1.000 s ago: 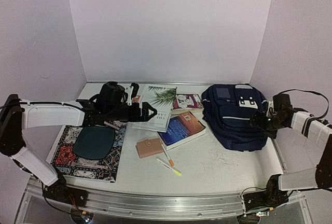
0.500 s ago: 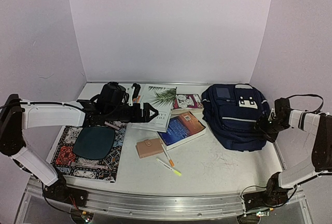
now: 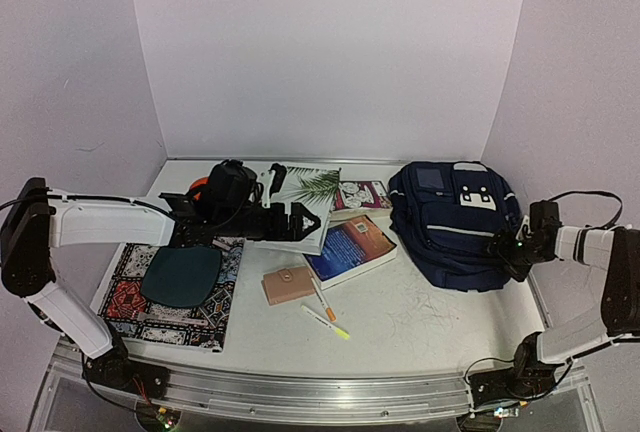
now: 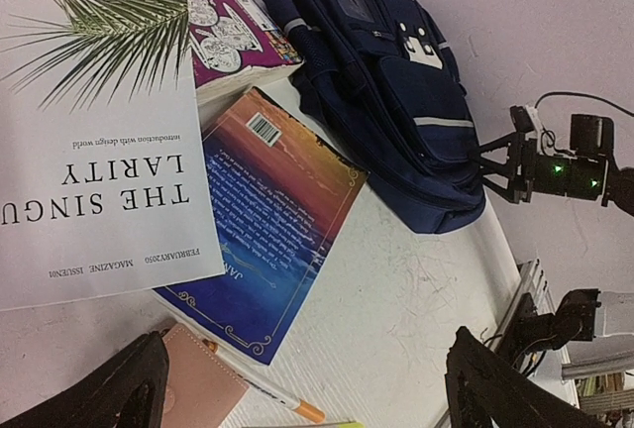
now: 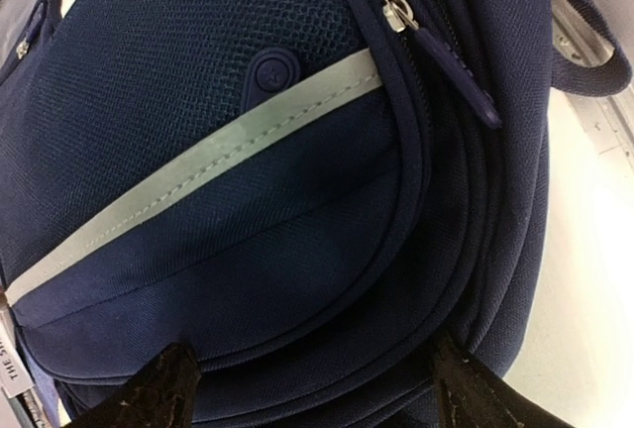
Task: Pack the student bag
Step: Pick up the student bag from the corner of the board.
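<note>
1. A patterned mat [image 3: 135,302] carrying a dark teal oval pad [image 3: 181,274] is seen on the bench [image 3: 420,322], back behind the left fingers beside their arm.
2. The left fingers [image 4: 119,393] are spread wide and nothing is held.
3. A white palm-leaf magazine [image 4: 89,131] is seen just ahead of them to one side. It is laid partly over a blue book [image 4: 267,240], and a purple comic [image 4: 233,37] lies beyond.
4. A tan wallet [image 3: 288,283] is found close by the left fingers, with an orange-tipped pen [image 3: 323,300] and a yellow highlighter [image 3: 327,322] just beside it.
5. The student bag [image 3: 450,222] is laid flat on the bench, well ahead of the left fingers and directly before the right ones.
6. The right fingers [image 5: 163,383] are opened wide at the bottom curve of the bag's front pocket, nothing being gripped. Contact with the fabric cannot be told.
</note>
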